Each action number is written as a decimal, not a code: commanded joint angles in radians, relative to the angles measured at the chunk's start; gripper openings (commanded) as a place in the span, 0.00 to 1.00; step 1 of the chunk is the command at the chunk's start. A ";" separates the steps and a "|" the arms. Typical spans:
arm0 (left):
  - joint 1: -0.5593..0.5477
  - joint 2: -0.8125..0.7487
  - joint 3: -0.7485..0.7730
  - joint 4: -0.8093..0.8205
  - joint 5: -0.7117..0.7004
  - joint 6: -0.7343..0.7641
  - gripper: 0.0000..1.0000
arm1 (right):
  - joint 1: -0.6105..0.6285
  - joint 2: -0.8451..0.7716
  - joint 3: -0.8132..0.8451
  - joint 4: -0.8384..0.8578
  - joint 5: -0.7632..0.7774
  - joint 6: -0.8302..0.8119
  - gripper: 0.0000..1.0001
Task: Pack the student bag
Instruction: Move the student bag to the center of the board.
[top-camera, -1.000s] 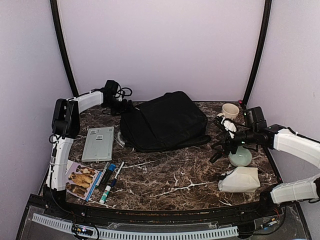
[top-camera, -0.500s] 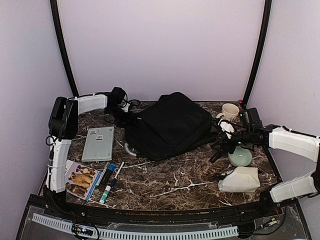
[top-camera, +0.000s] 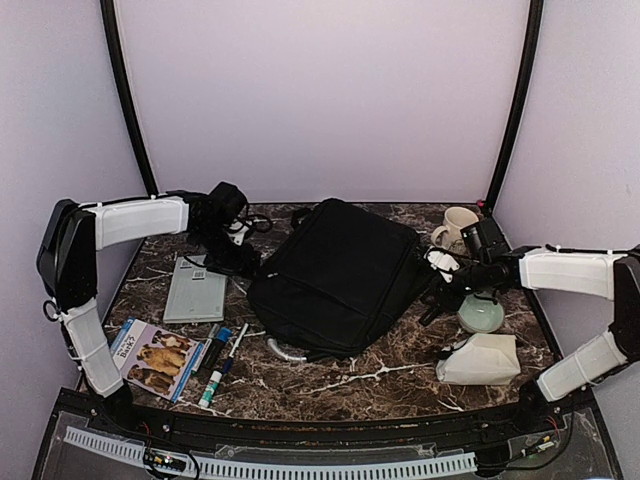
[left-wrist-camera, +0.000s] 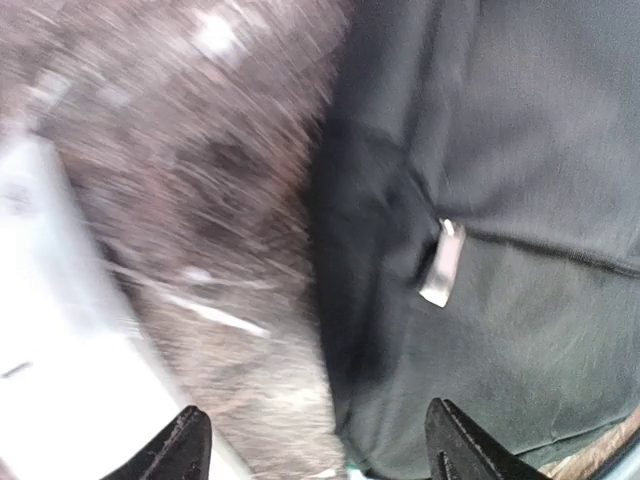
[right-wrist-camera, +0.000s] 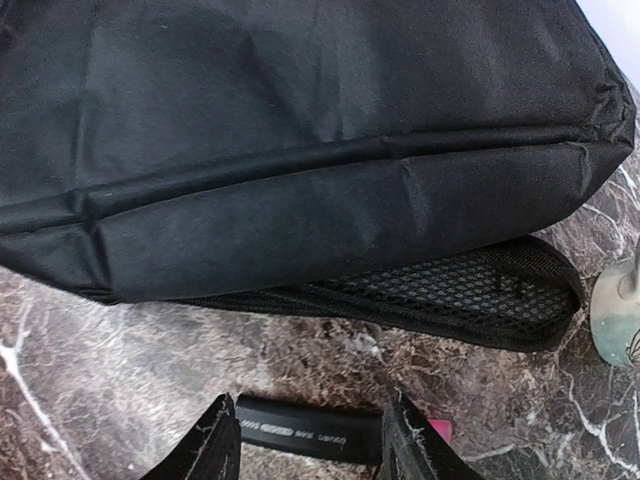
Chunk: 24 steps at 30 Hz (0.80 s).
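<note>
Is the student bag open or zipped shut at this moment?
Shut, as far as visible: the student bag lies flat with no gap or contents showing, and the zip pull rests on a closed seam.

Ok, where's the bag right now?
In the top view, the bag lies mid-table, between the grey case on its left and the mug on its right.

Book (top-camera: 155, 357) title blurred, only partly legible

Left arm (top-camera: 130, 220): white shells, black joints.
Right arm (top-camera: 565, 272): same.
Left tool (left-wrist-camera: 318, 450): black, pointed tips.
Right tool (right-wrist-camera: 310, 445): black.
</note>
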<state>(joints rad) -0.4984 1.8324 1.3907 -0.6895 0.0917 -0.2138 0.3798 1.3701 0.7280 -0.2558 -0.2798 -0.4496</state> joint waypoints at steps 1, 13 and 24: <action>0.016 -0.036 0.067 0.014 -0.116 0.010 0.77 | 0.025 0.063 0.086 0.006 0.150 -0.007 0.46; 0.087 0.196 0.226 0.079 -0.074 -0.039 0.00 | 0.126 0.385 0.312 -0.055 0.435 -0.032 0.38; -0.002 0.197 0.080 0.126 0.015 -0.074 0.00 | 0.147 0.553 0.489 -0.056 0.517 -0.057 0.38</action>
<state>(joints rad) -0.4652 2.0670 1.5356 -0.5682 0.0498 -0.2691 0.5194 1.8660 1.1526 -0.3450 0.1802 -0.4831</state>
